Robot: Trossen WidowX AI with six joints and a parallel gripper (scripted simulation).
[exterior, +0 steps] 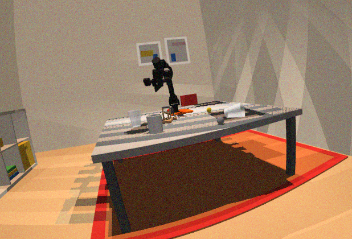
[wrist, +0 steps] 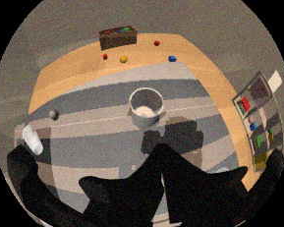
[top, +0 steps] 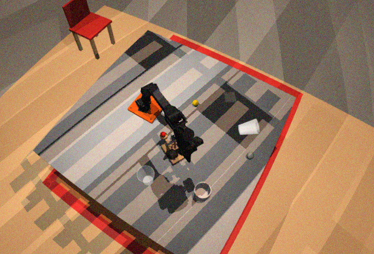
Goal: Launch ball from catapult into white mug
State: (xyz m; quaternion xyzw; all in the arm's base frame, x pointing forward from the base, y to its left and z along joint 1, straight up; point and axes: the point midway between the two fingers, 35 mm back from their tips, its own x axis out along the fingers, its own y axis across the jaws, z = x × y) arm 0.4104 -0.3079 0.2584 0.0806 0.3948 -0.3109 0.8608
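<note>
The wooden catapult (top: 176, 159) (exterior: 167, 121) stands on the striped table in front of the arm's orange base. A red ball (top: 163, 134) sits at the catapult's end nearer that base, apparently in its cup. The white mug (top: 198, 199) (exterior: 155, 124) (wrist: 146, 120), greyish in this light, stands upright with its mouth open, beyond the catapult from the arm; no handle shows. My gripper (top: 188, 158) (exterior: 156, 89) (wrist: 160, 147) is shut and empty, high above the table. In the wrist view its black fingers meet and hide the catapult.
A clear glass (top: 145, 175) (exterior: 134, 118) stands left of the mug. A white cup (top: 249, 127) (exterior: 234, 111) (wrist: 32, 140) lies on its side to the right. A grey ball (top: 250, 155) (exterior: 220, 120) (wrist: 53, 114) and a yellow ball (top: 195, 103) (exterior: 209, 110) also lie on the table.
</note>
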